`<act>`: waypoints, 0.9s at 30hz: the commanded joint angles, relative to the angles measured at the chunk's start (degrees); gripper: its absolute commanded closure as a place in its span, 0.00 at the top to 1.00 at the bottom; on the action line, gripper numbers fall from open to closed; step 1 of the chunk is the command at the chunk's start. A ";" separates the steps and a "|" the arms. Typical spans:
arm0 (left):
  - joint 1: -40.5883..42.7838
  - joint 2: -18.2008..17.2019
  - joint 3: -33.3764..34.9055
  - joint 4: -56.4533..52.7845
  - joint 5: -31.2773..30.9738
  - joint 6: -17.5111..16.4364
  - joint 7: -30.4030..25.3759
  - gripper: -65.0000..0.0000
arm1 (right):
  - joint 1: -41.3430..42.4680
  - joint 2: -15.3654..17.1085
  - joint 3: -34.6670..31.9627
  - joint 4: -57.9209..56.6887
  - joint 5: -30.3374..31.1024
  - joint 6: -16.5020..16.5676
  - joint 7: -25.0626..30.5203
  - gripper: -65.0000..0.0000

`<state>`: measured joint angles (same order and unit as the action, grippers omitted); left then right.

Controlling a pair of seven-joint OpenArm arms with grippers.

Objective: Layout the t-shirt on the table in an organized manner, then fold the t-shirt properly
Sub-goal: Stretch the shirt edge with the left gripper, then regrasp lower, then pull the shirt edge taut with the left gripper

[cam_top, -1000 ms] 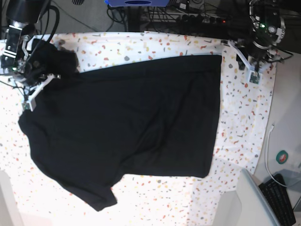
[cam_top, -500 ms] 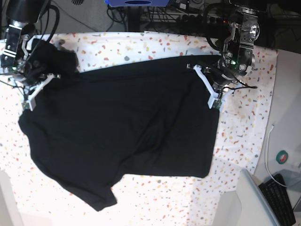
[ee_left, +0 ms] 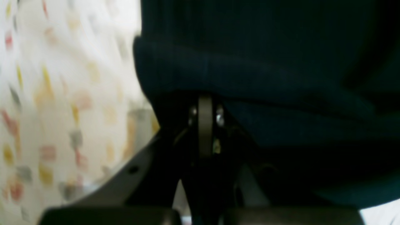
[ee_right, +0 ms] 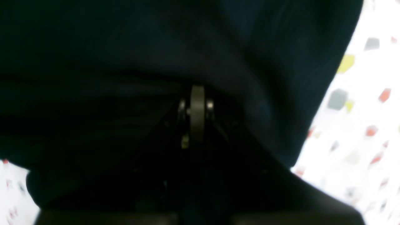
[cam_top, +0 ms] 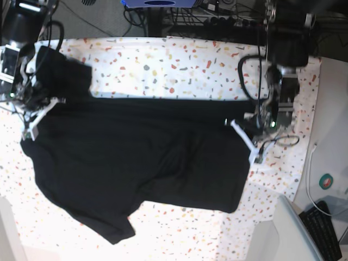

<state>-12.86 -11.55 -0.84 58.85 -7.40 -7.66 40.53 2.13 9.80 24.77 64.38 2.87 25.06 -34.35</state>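
Observation:
The black t-shirt (cam_top: 141, 163) lies spread over the speckled table (cam_top: 179, 60), its hem toward the right and one sleeve (cam_top: 109, 228) pointing to the front left. My left gripper (cam_top: 252, 129) is shut on the far right hem corner; the left wrist view shows its fingertips (ee_left: 204, 106) pinched into a dark fold of the t-shirt (ee_left: 265, 62). My right gripper (cam_top: 31, 106) is shut on the shirt's far left shoulder area, and in the right wrist view black t-shirt (ee_right: 125, 62) wraps the closed fingertips (ee_right: 197, 100). A bunched sleeve (cam_top: 65, 76) sits just behind that gripper.
The table's right edge (cam_top: 312, 125) runs close to my left arm. Beyond it lie a white cable (cam_top: 309, 174), a round green item (cam_top: 327, 181), a keyboard (cam_top: 326, 231) and a grey box (cam_top: 288, 228). Cables and equipment (cam_top: 217, 19) crowd the floor behind the table.
My left arm swung from the table's far right corner onto the shirt's hem corner and shut on it. The shirt's far edge has since shifted toward the front with both grippers.

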 commanded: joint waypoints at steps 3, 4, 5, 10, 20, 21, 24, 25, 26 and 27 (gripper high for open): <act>-8.98 1.05 0.89 -6.85 0.32 0.23 -0.05 0.00 | 5.21 2.20 0.15 -4.82 -0.81 -0.66 0.28 0.00; -10.74 1.40 2.03 -7.90 0.32 0.23 -0.05 0.00 | 5.74 2.29 0.15 -5.43 -0.81 -0.66 0.28 0.00; -12.06 1.49 3.52 -7.99 0.32 0.23 0.04 0.00 | 5.82 2.29 0.15 -5.17 -0.81 -0.66 0.28 0.00; -9.51 1.49 9.94 -1.58 0.23 0.23 0.39 0.00 | 5.56 2.11 0.15 -4.56 -0.81 -0.66 0.28 0.00; 1.39 -1.50 10.29 6.34 0.15 0.23 2.41 0.00 | 4.51 2.02 0.15 -4.38 -0.81 -0.66 0.28 0.00; 3.15 -2.21 10.29 10.12 -0.12 0.23 4.43 0.00 | 4.42 2.02 0.15 -4.38 -0.81 -0.66 0.28 0.00; 8.95 -3.79 10.20 22.51 0.15 0.23 9.09 0.00 | 3.89 1.93 0.15 -4.38 -0.81 -0.66 0.28 0.00; 10.71 -4.23 10.20 25.59 0.23 0.23 10.32 0.00 | 3.89 1.85 0.15 -4.38 -0.81 -0.66 0.28 0.00; 12.73 -4.58 10.20 28.40 0.23 0.23 11.47 0.00 | 3.89 1.85 0.15 -4.38 -0.81 -0.66 0.28 0.00; 14.58 -5.02 10.20 31.22 0.23 0.23 12.43 0.00 | 3.89 1.85 0.15 -4.38 -0.81 -0.66 0.28 0.00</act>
<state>1.85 -16.08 9.47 89.17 -7.33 -7.44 53.34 5.65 11.07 24.75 59.57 2.66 24.47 -33.19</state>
